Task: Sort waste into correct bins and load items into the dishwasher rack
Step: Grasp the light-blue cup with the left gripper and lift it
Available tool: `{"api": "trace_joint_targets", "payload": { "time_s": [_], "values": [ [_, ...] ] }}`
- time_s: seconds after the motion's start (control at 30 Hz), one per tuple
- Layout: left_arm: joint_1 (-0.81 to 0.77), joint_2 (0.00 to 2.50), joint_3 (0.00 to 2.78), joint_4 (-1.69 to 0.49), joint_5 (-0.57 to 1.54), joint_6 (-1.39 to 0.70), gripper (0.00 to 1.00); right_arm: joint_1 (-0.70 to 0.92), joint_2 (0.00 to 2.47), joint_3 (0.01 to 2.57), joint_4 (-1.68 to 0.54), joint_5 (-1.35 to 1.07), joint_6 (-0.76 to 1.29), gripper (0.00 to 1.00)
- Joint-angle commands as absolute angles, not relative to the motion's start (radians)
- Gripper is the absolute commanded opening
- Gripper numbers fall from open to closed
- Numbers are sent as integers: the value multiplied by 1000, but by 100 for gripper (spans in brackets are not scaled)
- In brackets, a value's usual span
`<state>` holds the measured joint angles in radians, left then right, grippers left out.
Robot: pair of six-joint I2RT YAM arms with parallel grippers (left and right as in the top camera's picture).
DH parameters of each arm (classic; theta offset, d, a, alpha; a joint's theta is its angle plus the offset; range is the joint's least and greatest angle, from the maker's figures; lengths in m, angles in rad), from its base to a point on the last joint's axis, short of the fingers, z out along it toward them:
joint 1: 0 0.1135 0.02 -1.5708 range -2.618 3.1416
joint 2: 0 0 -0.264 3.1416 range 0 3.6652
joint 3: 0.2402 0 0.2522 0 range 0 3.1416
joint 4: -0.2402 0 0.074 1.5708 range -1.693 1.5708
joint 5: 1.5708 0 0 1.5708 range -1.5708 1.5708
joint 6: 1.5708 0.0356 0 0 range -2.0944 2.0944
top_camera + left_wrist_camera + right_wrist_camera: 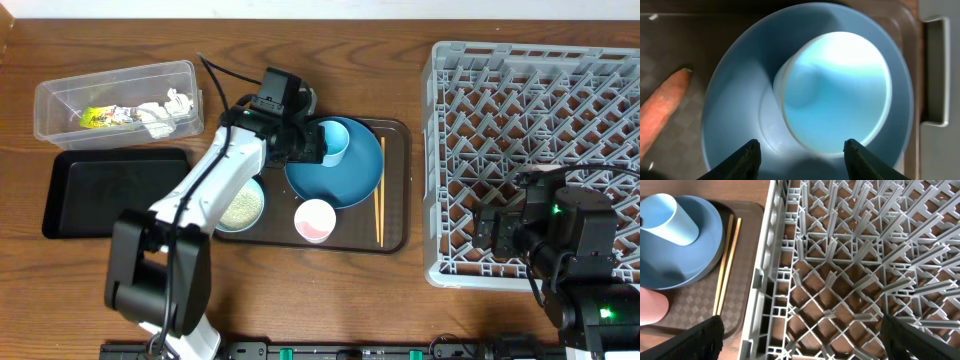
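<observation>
step in hand, judged: loading items; the light-blue cup is the target.

left of the brown serving tray [392, 200]: clear tub [60, 95] holds the yellow-green wrapper [97, 117] and crumpled paper [160, 110]. the black tray [110, 190], nearer the tray's left edge, looks bare.

on the tray, left part: carrot piece [660, 115] lies on the mat just beside the dish; the pale-teal bowl [243, 205] holds rice. so the waste sort looks unfinished.

on the tray, middle: the left gripper [802, 157] is partway open, tips level with the lower rim of the light-blue cup [840, 90]. the cup stands upright in the dark-blue dish [350, 185], mouth toward the wrist camera. no contact visible, nothing grasped.

next move, judged: advance until the cup wall sits between the fingers, close, lift clear of the dish.

on the tray, right part: pink cup [314, 220], then chopsticks [379, 215] along the right edge.

right of the tray: the dishwasher rack [435, 150] shows no items. the right gripper [807, 337] hangs over it, spread fully, empty.
</observation>
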<state>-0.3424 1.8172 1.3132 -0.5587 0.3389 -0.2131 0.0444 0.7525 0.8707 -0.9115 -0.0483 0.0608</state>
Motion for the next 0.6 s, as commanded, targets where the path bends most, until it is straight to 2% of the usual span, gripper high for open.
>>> {"api": "trace_joint_targets", "payload": {
  "time_s": [0.0, 0.1, 0.17, 0.27, 0.43, 0.47, 0.57],
  "values": [
    [-340, 1857, 1312, -536, 347, -223, 56, 53, 751, 893, -917, -42, 75, 99],
    [-340, 1884, 1312, -518, 347, -231, 55, 53, 751, 893, -918, -42, 75, 99],
    [-340, 1889, 1312, -510, 348, -239, 50, 53, 751, 893, -918, -42, 75, 99],
    [-340, 1889, 1312, -502, 348, -245, 34, 53, 751, 893, -918, -42, 75, 99],
    [-340, 1889, 1312, -512, 349, -245, 19, 53, 751, 893, -918, -42, 75, 99],
    [-340, 1889, 1312, -516, 352, -245, 11, 53, 751, 893, -918, -42, 75, 99],
    [-333, 1881, 1312, -537, 355, -245, 6, 53, 751, 893, -920, -41, 74, 99]
  ]
}}
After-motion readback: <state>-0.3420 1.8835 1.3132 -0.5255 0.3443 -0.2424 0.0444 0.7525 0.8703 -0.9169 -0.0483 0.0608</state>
